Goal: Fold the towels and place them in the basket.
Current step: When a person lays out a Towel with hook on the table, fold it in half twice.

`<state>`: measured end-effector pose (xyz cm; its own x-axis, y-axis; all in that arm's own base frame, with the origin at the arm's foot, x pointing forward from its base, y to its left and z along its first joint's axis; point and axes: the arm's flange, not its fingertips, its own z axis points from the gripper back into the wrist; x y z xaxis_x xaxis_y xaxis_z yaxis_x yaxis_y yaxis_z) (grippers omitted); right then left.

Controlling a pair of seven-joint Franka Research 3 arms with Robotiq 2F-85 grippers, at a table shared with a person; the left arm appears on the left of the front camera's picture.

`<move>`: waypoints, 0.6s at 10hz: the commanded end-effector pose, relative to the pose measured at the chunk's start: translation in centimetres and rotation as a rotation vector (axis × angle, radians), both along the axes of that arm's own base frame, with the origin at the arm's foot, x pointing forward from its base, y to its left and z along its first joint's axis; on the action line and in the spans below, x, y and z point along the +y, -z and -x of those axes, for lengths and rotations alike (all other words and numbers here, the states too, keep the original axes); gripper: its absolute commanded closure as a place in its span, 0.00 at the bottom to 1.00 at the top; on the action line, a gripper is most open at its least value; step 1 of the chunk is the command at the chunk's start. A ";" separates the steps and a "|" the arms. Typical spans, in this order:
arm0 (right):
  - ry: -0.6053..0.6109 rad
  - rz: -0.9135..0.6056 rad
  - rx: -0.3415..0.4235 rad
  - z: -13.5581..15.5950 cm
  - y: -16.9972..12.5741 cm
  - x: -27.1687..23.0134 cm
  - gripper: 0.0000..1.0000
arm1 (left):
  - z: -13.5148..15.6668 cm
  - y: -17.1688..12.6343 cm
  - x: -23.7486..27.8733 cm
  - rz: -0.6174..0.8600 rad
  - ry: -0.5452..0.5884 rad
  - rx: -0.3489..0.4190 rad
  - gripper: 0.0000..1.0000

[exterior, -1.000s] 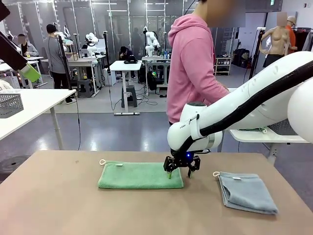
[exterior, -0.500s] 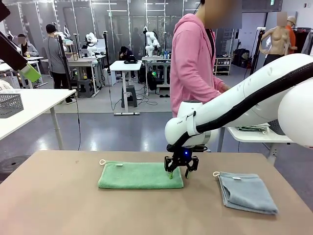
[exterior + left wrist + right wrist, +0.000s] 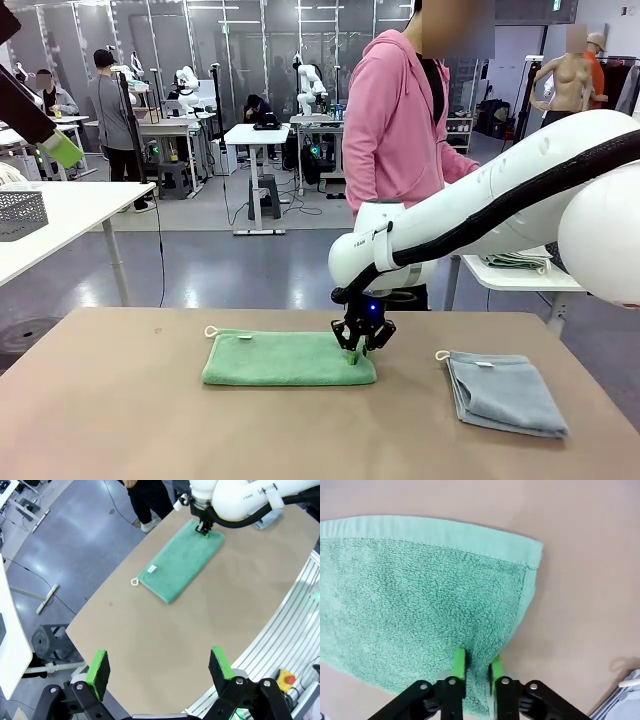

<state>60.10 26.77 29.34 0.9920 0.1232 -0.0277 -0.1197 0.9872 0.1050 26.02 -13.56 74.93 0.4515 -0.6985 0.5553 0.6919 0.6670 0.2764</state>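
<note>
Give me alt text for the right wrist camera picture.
The right gripper pinches a fold of the green towel near its edge, green pads nearly together. The towel lies on the tan table.

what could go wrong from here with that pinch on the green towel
1. The right gripper pinches only a thin bit of the green towel near its edge, so the cloth may slip out when lifted.
2. It may have caught only the top layer, so the fold could open up.
3. The blue-grey towel lies close by on the table; a sweep that way might drag it.
</note>
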 end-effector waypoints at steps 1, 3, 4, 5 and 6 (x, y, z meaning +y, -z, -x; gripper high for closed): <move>0.036 0.027 0.020 -0.4 1.7 -0.4 1.00 | 0.0 0.0 0.0 0.006 0.000 0.002 0.00; 0.028 0.029 0.014 -0.3 1.2 -0.4 1.00 | 0.0 0.0 0.0 0.006 0.000 0.002 0.00; 0.026 0.029 0.012 -0.2 1.1 -0.5 1.00 | 0.0 0.0 0.0 0.006 0.000 0.002 0.00; 0.031 0.020 0.013 -0.1 1.0 -0.9 1.00 | 0.0 0.0 0.0 0.006 0.000 0.002 0.00; 0.002 -0.003 0.000 0.0 -0.1 0.2 1.00 | 0.0 0.0 0.0 0.006 0.000 0.002 0.00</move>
<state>60.13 27.03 29.48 0.9921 0.1230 -0.0261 -0.1195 0.9868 0.1093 26.02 -13.56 74.93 0.4515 -0.6985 0.5553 0.6919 0.6670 0.2764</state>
